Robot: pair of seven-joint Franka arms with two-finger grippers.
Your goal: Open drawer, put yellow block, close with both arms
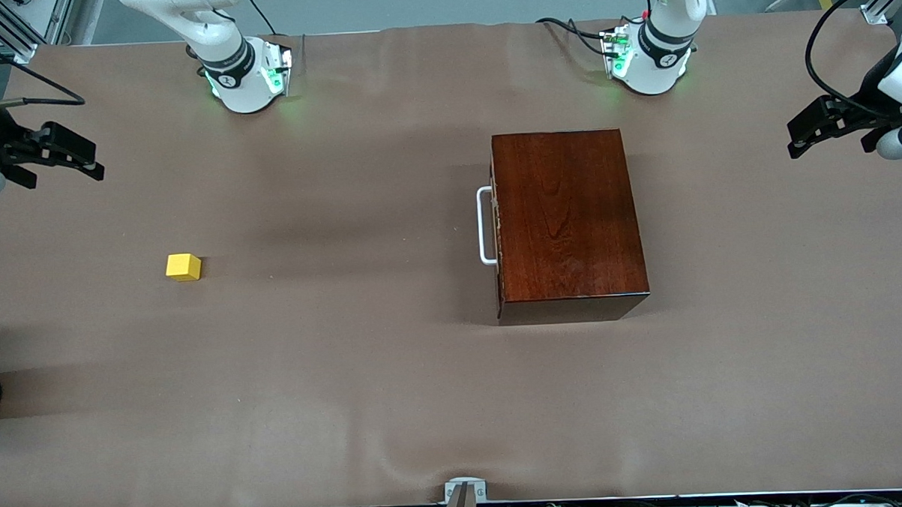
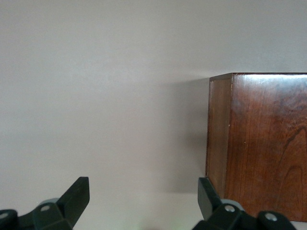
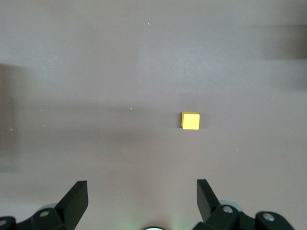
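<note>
We note the drawer (image 1: 495, 226) closed in its box (image 1: 567, 218), with the yellow block (image 1: 184, 266) well apart toward the right arm's end. Left gripper (image 2: 144, 199) and right gripper (image 3: 142, 199) hang spread and empty above the table (image 1: 365, 361) ends.

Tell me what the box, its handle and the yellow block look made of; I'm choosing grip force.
The box looks like dark reddish wood under glossy varnish: grain lines and reflections show on top. The handle is a smooth white bar, painted metal or plastic; I cannot tell which. The yellow block has plain matte faces, perhaps painted wood or plastic.
</note>
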